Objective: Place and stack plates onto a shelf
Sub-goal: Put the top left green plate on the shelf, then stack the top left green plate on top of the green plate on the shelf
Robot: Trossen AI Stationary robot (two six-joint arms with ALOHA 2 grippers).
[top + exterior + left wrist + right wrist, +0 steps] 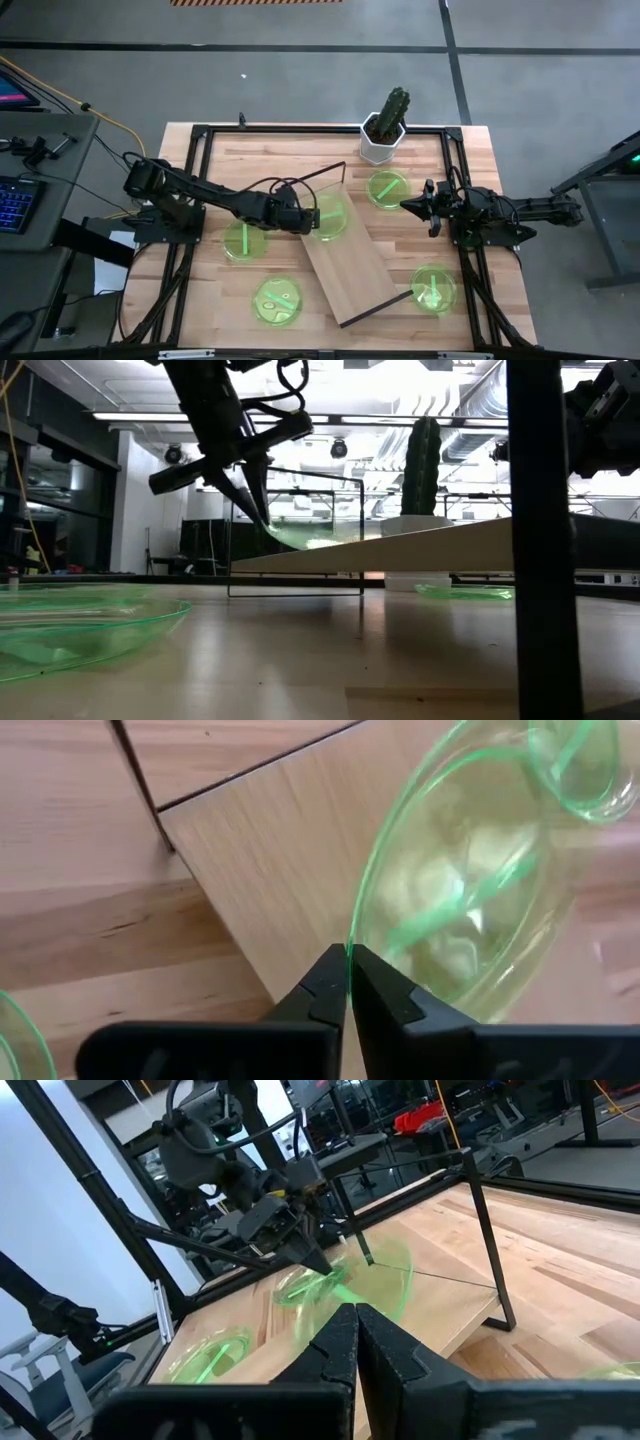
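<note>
A translucent green plate (330,216) sits over the upper end of the light-wood shelf (350,265), its rim pinched in the left gripper (310,218). Four more plates lie on the tabletop (220,300) around the shelf. The right gripper (408,205), fingers pressed together, hovers near the cactus pot (380,143).

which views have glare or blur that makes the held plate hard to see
Low view: bright ceiling lights blow out the background, leaving the left gripper a silhouette and the held plate faint. Left wrist view: the plate is near and soft, its translucent body washing out the shelf grain behind it. High view: even light, plate clear.
</note>
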